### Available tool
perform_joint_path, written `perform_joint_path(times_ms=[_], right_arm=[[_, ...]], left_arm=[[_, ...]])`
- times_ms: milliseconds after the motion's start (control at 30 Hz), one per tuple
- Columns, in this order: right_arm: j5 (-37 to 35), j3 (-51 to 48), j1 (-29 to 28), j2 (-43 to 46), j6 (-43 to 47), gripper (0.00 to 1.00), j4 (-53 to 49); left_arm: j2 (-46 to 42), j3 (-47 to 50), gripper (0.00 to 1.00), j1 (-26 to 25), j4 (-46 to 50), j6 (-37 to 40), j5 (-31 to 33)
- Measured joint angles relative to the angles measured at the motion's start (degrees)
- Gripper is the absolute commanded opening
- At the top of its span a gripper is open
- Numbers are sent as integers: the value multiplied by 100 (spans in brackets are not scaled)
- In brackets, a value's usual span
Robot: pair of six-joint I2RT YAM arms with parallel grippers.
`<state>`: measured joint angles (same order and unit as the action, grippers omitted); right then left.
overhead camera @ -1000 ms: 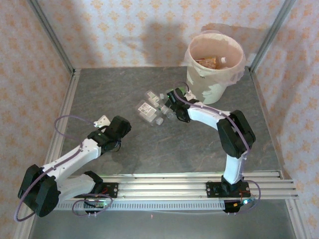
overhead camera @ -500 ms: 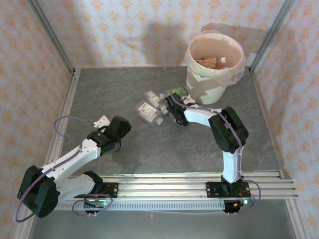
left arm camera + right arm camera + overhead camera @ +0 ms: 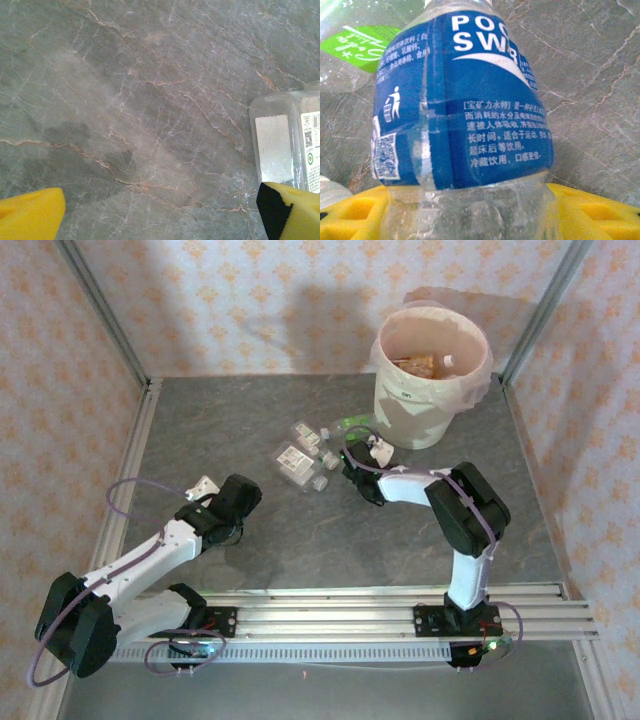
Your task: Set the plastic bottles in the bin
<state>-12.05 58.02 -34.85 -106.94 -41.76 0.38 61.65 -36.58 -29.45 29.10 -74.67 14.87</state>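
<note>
Right wrist view showed the right claw [image 3: 470, 215] clenched on a blue-labelled bottle [image 3: 465, 115]; the left claw [image 3: 160, 212] hung released over the tabletop [image 3: 125, 100] beside a clear bottle [image 3: 280, 145].

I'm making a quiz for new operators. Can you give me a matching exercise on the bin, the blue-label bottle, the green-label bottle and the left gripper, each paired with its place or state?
Things:
1. bin
2. blue-label bottle
3. green-label bottle
4. left gripper

Places or states:
A. open above the table
B. held between the yellow fingers of the right gripper
C. has bottles inside
D. lies on the table next to the held one

Pairs: 1-C, 2-B, 3-D, 4-A
</note>
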Motion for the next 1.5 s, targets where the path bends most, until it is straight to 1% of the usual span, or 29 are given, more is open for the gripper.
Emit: perform_joint_path(times_ms=[100, 233, 433, 600, 733, 800, 900, 1000, 1100, 1200, 1300, 1400, 1500], right_arm=[[70, -164, 0, 96, 321, 37, 166], [339, -282, 0, 212, 614, 26, 243], [804, -535, 0, 669, 802, 16, 376], [1110, -664, 0, 1373, 1113, 14, 496], [1530, -632, 0, 1965, 1486, 14, 616], [1784, -470, 0, 2103, 1641, 14, 603], [2122, 101, 7, 2124, 1851, 14, 459], [2382, 905, 72, 2127, 2085, 15, 262], [2520, 1849, 269, 2122, 2363, 16, 85], [2586, 2776, 680, 2035, 2553, 16, -42], [2579, 3663, 1248, 1744, 2785, 20, -378], [2629, 4673, 1843, 1220, 3213, 22, -1130], [2765, 5869, 2380, 511, 3805, 22, -2221]], left_arm=[[13, 0, 100, 0, 2, -101, -92], [131, 0, 100, 0, 4, -186, -157], [538, -155, 100, 0, -24, -153, -350], [697, -273, 100, 0, -188, 13, -463], [684, -278, 100, 0, -310, 125, -463], [634, -278, 100, 0, -334, 168, -461], [485, -269, 100, 0, -411, 229, -442], [348, -245, 100, 0, -498, 295, -420], [304, -227, 100, 0, -575, 391, -411], [304, -227, 100, 0, -645, 479, -396], [297, -227, 100, 0, -660, 564, -393], [245, -214, 100, 0, -671, 577, -374], [92, -83, 100, 0, -743, 573, -337]])
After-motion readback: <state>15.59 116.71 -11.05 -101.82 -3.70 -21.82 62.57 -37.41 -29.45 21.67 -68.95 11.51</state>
